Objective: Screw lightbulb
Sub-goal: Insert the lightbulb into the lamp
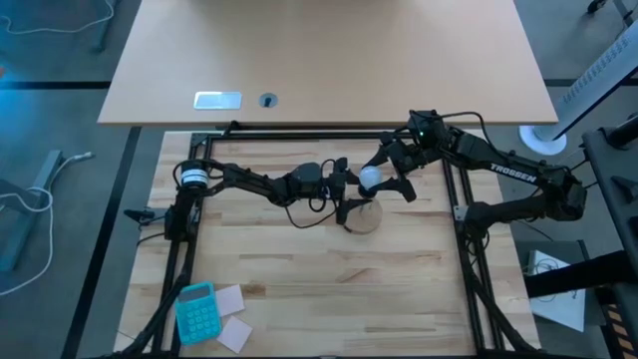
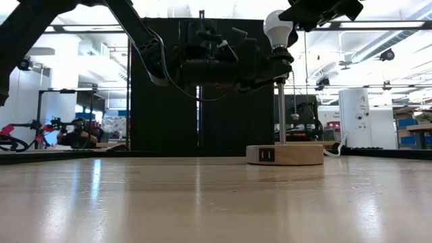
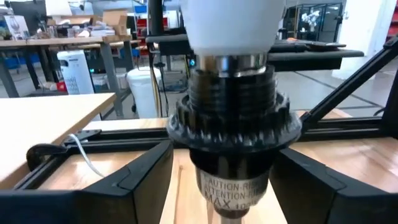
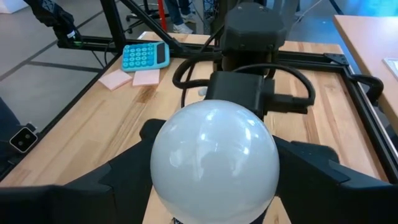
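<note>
The right arm read TROSSEN; the black socket read "CAUTION" and "MAX". The lightbulb sat in that socket, right gripper clamped on it, left gripper flanking the socket, contact unclear

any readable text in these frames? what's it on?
"TROSSEN": white letters on the right arm, high view.
"CAUTION RI..." with "MAX 10..." below, both cut off: on the black socket, left wrist view.
Blue calculator: key markings too small to read.
Silver plate on the far table: nothing readable.
</note>
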You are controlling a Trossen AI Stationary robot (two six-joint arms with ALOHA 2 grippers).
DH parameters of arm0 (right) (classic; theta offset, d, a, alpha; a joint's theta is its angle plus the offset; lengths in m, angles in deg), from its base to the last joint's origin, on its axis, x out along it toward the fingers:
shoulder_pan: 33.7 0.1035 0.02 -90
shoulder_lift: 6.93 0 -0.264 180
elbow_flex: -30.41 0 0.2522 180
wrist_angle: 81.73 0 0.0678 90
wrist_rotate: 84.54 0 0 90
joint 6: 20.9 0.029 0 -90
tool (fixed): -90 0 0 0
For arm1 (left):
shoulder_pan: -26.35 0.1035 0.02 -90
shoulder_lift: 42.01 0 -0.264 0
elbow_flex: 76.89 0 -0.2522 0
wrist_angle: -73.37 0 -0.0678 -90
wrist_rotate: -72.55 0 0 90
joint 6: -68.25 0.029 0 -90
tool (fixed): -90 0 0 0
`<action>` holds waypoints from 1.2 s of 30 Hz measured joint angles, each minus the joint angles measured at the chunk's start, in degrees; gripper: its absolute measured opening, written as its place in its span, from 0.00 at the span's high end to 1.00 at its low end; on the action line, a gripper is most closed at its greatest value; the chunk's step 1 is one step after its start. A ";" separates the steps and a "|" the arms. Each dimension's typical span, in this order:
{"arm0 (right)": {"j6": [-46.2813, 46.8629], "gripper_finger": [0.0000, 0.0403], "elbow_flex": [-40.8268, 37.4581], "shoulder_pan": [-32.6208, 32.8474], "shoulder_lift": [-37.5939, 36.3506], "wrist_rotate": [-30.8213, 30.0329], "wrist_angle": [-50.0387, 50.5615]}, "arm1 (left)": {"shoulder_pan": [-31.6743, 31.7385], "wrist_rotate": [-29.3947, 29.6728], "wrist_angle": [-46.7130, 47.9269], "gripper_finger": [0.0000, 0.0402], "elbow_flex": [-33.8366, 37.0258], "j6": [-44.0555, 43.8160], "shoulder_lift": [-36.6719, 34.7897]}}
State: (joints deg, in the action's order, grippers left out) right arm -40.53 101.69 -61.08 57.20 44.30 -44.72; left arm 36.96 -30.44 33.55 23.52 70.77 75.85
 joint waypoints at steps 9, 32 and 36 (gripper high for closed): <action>-0.17 0.30 0.00 0.00 0.01 0.00 0.05 | 0.01 -0.04 -0.05 0.42 -0.04 0.20 -0.22; -0.35 0.31 0.00 0.00 0.01 0.04 0.07 | 0.60 -1.58 -0.93 0.40 -0.04 -1.19 -0.42; -0.35 0.31 0.00 0.00 0.01 0.04 0.09 | 0.70 -3.07 -0.91 0.40 -0.04 -2.24 -0.42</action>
State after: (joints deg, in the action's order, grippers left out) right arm -40.88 101.69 -61.08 57.21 44.34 -44.63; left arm 37.66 -33.51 32.63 23.48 68.53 75.44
